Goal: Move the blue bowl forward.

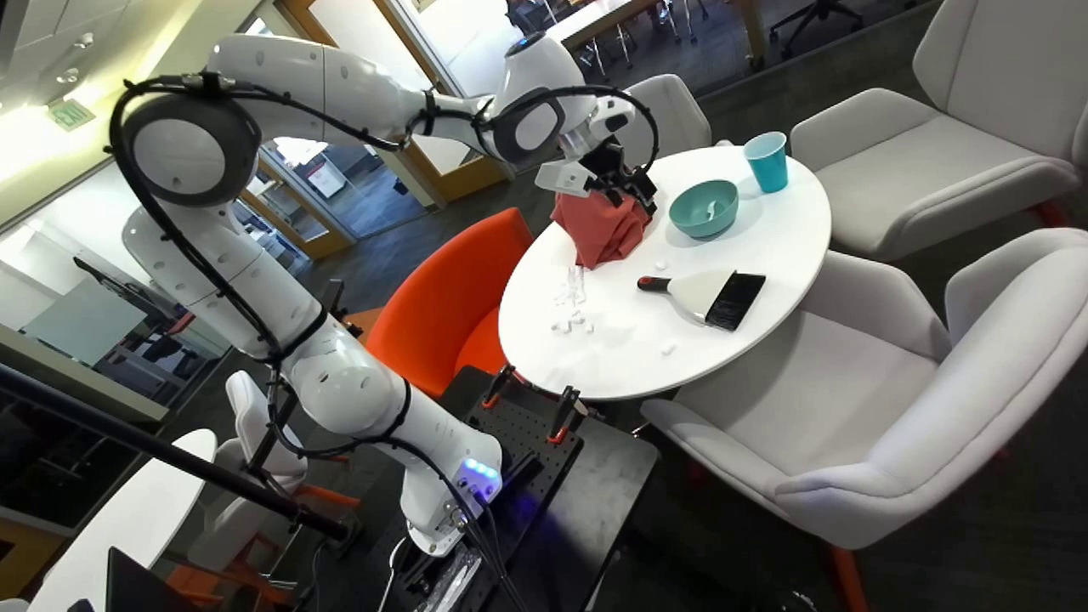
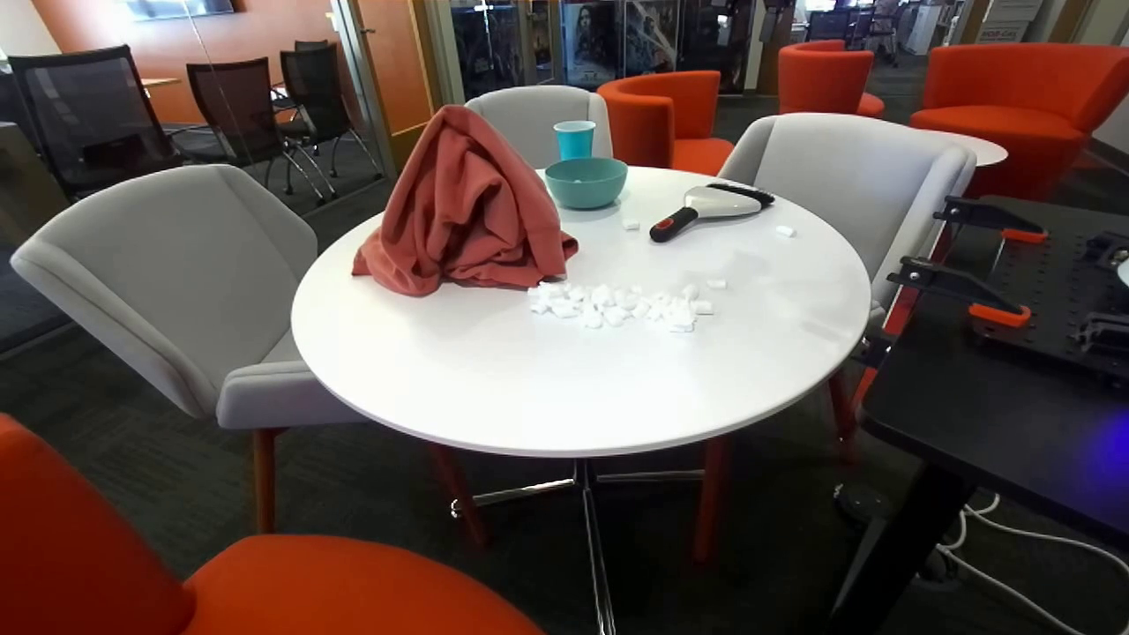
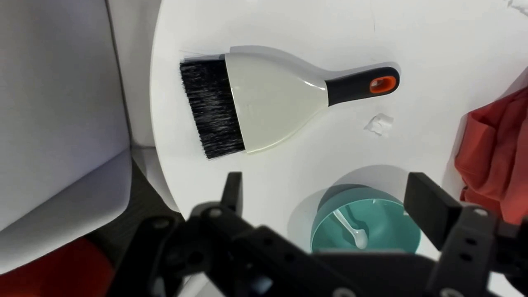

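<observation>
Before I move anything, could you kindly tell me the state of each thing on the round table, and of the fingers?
Blue bowl: upright, white spoon lying inside it.
Teal cup: upright, bottom hidden from view.
Red cloth: crumpled into a peaked heap.
Brush: lying down, unheld.
White bits: loose, most clustered, a few strays.
Fingers: spread apart, gripping nothing.

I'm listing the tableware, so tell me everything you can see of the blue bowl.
The blue bowl is round, shallow and plain teal, with smooth walls that look like plastic. It stands upright on the white table, near the red cloth and the taller cup, touching neither. A small white spoon-like piece lies inside. In the wrist view, the open hand hides part of its rim; no contact shows.
</observation>
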Robot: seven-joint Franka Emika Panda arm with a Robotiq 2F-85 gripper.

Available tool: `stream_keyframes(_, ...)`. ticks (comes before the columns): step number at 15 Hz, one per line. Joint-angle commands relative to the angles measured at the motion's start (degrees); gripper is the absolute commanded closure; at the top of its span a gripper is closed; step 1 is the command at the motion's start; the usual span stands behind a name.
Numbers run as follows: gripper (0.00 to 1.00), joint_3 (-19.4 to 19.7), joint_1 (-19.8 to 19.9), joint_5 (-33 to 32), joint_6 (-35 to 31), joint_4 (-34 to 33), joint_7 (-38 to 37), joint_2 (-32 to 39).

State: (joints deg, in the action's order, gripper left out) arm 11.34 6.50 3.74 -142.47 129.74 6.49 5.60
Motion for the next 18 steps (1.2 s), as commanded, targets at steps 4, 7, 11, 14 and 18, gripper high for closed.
stream_keyframes(4, 0.00, -4.31, -0.31, 9.54, -1.55, -12.82, -15.70, 14.41)
stream_keyframes(7, 0.00, -5.26, -1.15, 11.24, -3.14, -22.53, -23.31, 24.12)
stream_keyframes(11, 0.00, -3.15, -3.14, 8.06, -4.87, -33.95, -30.03, 35.22)
stream_keyframes(14, 0.00, -2.61, -2.45, 8.19, -2.87, -40.98, -31.35, 41.38)
stream_keyframes(18, 0.00, -2.87, -0.74, 9.02, -2.34, -48.70, -30.95, 48.40)
